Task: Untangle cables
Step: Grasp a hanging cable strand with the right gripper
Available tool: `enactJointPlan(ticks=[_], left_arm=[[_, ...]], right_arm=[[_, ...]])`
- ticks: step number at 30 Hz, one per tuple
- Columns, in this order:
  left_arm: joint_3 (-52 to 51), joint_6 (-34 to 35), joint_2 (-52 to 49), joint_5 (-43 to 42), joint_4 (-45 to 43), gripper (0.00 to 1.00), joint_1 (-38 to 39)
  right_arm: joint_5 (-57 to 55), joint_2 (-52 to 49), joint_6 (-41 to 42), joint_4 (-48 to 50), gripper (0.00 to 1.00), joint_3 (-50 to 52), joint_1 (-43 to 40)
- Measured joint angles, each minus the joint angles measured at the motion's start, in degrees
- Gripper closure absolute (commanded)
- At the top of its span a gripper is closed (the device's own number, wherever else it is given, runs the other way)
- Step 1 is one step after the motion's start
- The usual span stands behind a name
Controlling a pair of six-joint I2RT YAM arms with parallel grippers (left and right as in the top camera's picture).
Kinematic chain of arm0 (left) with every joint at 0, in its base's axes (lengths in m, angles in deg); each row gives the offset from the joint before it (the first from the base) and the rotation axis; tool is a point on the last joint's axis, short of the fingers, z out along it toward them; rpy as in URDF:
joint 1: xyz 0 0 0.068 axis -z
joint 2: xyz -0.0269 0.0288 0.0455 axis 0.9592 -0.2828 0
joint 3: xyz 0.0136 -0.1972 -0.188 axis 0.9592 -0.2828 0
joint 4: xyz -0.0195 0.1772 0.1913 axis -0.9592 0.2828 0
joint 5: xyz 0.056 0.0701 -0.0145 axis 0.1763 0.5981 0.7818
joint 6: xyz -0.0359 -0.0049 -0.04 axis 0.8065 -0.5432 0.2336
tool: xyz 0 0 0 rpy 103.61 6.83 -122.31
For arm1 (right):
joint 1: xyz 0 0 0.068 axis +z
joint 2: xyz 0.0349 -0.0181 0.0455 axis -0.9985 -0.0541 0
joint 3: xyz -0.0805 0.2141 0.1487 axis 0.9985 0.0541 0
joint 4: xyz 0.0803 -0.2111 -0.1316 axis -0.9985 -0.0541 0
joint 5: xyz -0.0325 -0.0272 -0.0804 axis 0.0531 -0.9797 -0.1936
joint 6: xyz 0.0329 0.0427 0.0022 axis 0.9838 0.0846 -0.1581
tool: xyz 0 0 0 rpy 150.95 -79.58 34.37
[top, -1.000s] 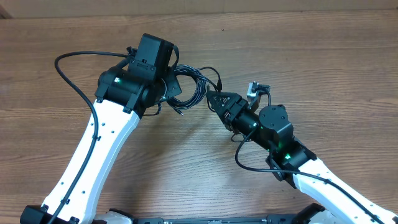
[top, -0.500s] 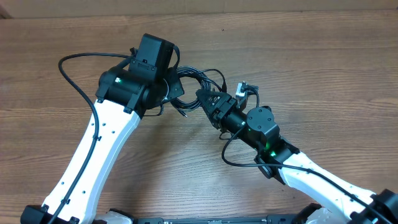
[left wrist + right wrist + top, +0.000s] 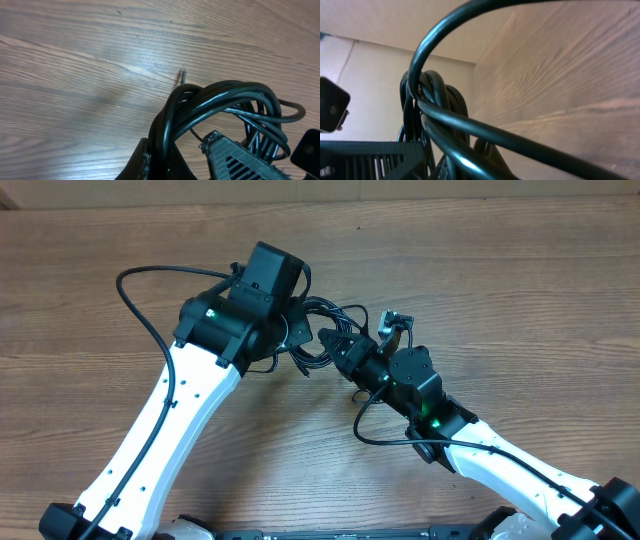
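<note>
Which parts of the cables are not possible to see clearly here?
Left wrist: cables cut off by the bottom edge.
Overhead: left arm covers part of the bundle; crossings too small.
Right wrist: strands too close and blurred; plug ends out of view.

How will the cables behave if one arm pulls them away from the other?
Probably floppy: the cables curve in loose loops rather than holding a line. Likely light for their bulk, being thin cords. The loops overlap tightly in the right wrist view, so they may snag and come along together.

White arm links (image 3: pixel 170 430), black joint housings (image 3: pixel 225 325), green lights (image 3: pixel 433 420), black wires (image 3: pixel 135 295), ribbed fingers (image 3: pixel 230 155).
</note>
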Motion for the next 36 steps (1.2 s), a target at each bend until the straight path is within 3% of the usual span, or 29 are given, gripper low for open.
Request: enactJointPlan(ticks=[8,17,25,36], left_arm=[[-0.57,3.87,-0.46,-16.59,-3.87,0.96,-6.27],[-0.87,4.02,-0.52,-33.90,-5.07,0.96,-12.35],[-1.18,5.99,-0.52,-35.54,-7.78,0.96,-12.92],[-1.81,15.21,-0.61,-33.20,-12.33,0.96,-12.90]], right_arm=[[-3.04,0.13,-12.00,-5.46,0.93,-1.66,-0.46],[-4.02,0.76,-15.19,-8.48,0.87,-2.56,-0.42],[0.61,0.74,-16.35,-10.05,0.83,-2.58,-0.44],[4.44,1.03,-16.72,-17.44,0.81,-3.63,-0.48]])
